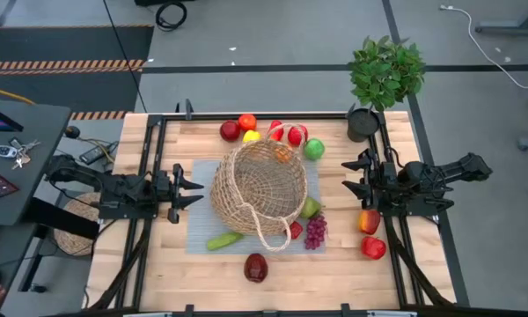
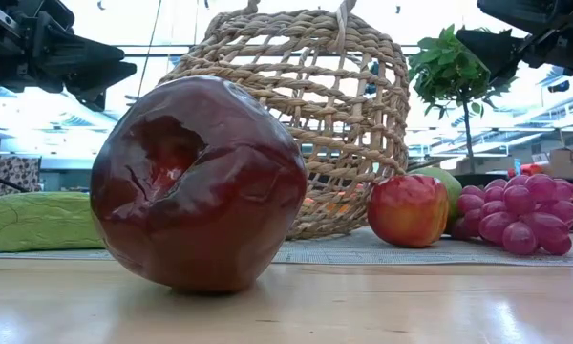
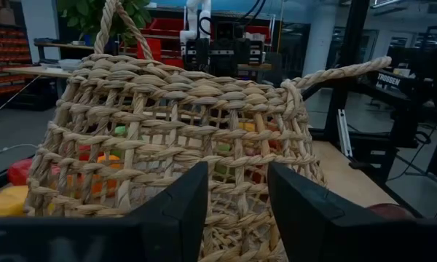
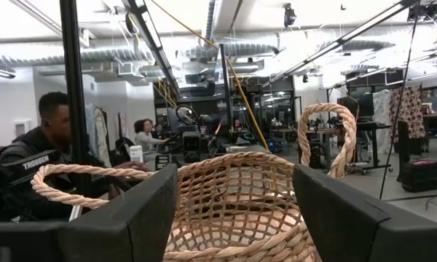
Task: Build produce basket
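Observation:
The tan wicker basket [image 1: 260, 189] sits on a grey mat [image 1: 202, 176] at mid-table, its looped handle [image 1: 268, 236] toward the near edge. Produce lies around it: red pieces, a lemon and a green apple behind it, grapes [image 1: 316, 231], a green vegetable [image 1: 223, 240] and a dark red fruit [image 1: 256, 267] in front. My left gripper [image 1: 199, 191] hovers just left of the basket wall [image 3: 204, 138], fingers a little apart, nothing between them. My right gripper [image 1: 345, 176] hovers to the basket's right, open, facing its rim [image 4: 233, 164].
A potted green plant [image 1: 385, 75] stands at the far right corner. A red-yellow apple [image 1: 370, 221] and a red fruit [image 1: 374, 247] lie near the right arm. Bare wood lies along the near edge beside the dark red fruit. People show in the room beyond.

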